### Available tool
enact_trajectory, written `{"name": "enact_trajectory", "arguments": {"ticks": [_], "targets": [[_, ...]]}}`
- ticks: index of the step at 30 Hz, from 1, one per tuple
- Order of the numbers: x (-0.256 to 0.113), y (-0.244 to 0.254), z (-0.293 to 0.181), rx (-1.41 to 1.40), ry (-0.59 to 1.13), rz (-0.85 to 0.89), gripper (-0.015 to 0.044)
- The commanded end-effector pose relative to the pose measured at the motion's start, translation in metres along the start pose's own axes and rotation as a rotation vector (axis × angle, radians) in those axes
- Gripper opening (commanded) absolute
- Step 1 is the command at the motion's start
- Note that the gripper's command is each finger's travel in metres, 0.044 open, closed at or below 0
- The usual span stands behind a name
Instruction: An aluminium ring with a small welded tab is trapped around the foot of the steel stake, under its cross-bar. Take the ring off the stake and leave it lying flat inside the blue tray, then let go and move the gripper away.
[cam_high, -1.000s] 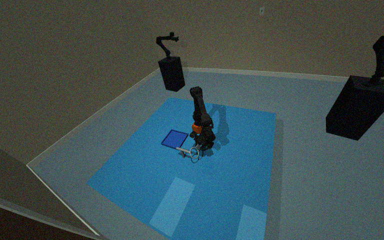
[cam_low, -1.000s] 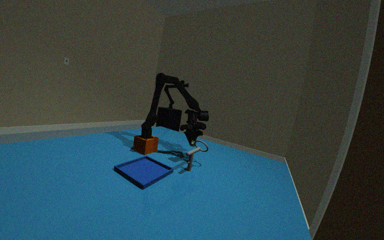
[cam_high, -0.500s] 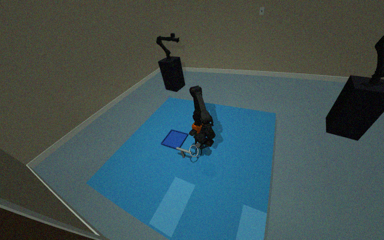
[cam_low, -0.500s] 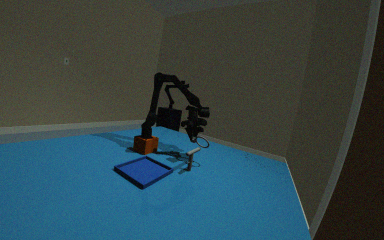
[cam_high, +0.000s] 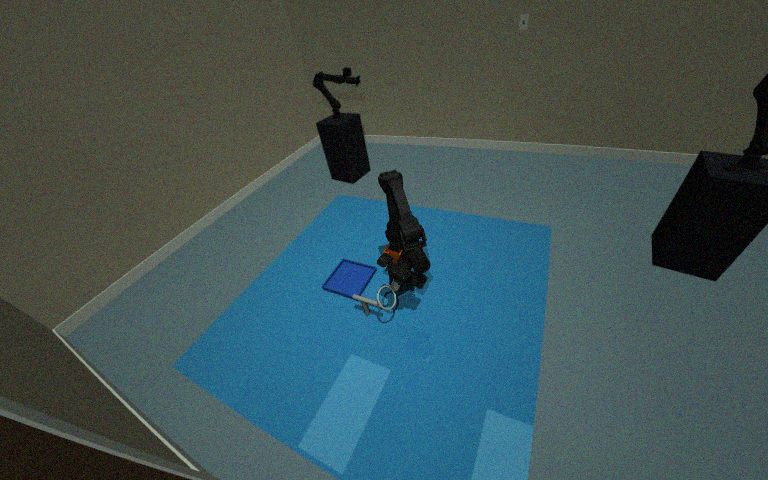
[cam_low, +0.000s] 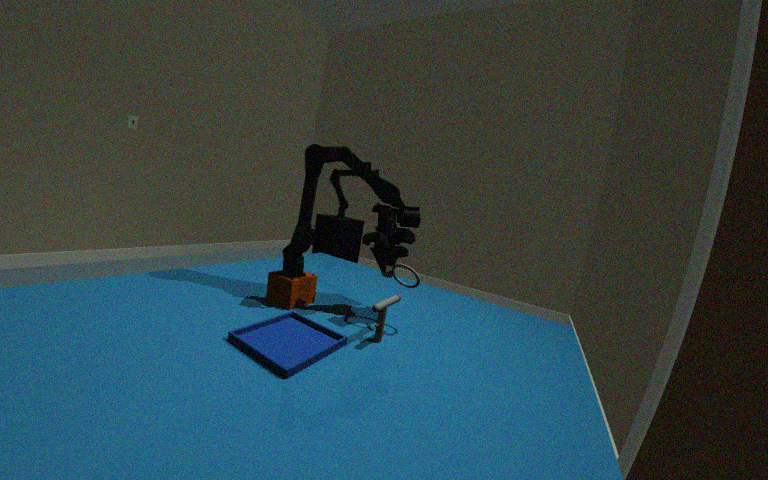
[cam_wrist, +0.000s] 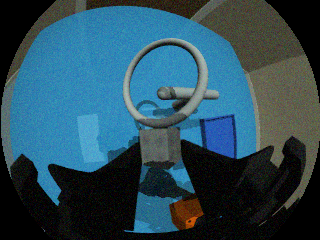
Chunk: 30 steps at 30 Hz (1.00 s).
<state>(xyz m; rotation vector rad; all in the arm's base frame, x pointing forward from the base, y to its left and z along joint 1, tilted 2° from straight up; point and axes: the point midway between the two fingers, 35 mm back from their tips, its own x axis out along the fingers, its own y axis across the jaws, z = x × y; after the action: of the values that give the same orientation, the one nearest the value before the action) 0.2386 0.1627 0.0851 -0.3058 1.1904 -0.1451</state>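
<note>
— Top view: where's the aluminium ring (cam_high: 378, 295) (cam_low: 418, 277) (cam_wrist: 128, 102)?
— Off the stake (cam_high: 367, 309) (cam_low: 380, 327) (cam_wrist: 178, 104), above the mat, near the blue tray's (cam_high: 349, 278) (cam_low: 287, 343) (cam_wrist: 218, 135) stake-side corner.
— Exterior?
— Raised past the cross-bar (cam_high: 365, 300) (cam_low: 387, 302) (cam_wrist: 192, 93), tilted; probably light, stiff.
— Wrist?
— The gripper (cam_high: 394, 285) (cam_low: 387, 273) (cam_wrist: 160, 146) clamps its tab (cam_high: 395, 286) (cam_low: 388, 272) (cam_wrist: 160, 145). Right place: flat faces; the smooth round hoop might roll or slip.

Black jointed arm (cam_high: 403, 217) (cam_low: 307, 203); dark, angular tool (cam_high: 404, 271) (cam_low: 387, 249) (cam_wrist: 160, 146).
</note>
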Motion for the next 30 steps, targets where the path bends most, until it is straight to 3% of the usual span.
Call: {"name": "enact_trajectory", "arguments": {"ticks": [1,30], "targets": [[-0.008,-0.002,0.006,0.008,-0.015,0.005,0.0],[0.002,0.005,0.046,0.009,-0.017,0.006,0.0]]}}
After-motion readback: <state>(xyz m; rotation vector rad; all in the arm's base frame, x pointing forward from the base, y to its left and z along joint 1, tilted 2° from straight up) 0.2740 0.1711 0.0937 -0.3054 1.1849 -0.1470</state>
